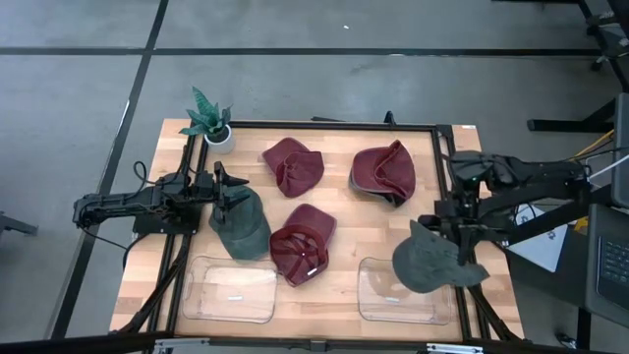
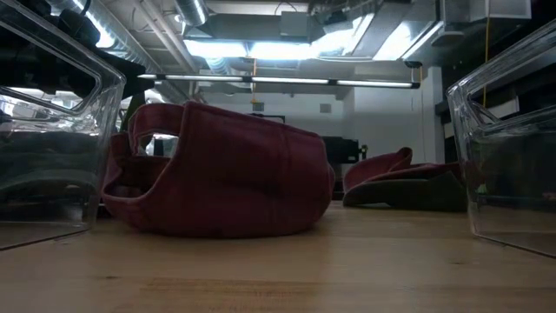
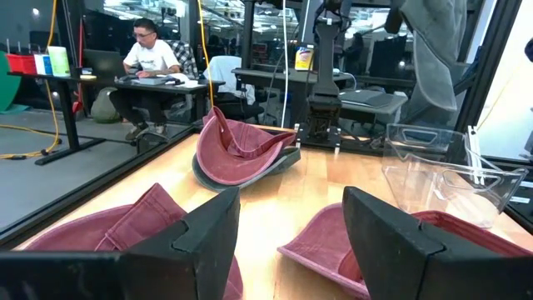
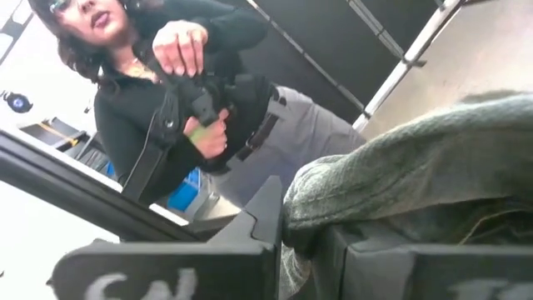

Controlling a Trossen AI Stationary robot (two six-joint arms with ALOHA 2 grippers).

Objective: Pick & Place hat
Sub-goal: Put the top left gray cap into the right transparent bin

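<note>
right gripper (image 1: 439, 232): fingers clamped on the grey-green cap (image 1: 430, 262), held above the right clear bin (image 1: 378, 305).
left gripper (image 1: 228, 189): fingers apart, over a second green cap (image 1: 242, 224).
handling: likely light, floppy; pinched fabric sagged.
surface: wooden table (image 1: 369, 226); three maroon caps (image 1: 303, 243) lay loose.
room: person (image 4: 179, 100) stood nearby.

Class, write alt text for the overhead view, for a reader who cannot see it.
The right gripper holds a grey-green hat over the right clear bin at the wooden table's near edge. The open left gripper sits at a second green hat above the left clear bin. Three maroon hats and a small potted plant share the table.
</note>
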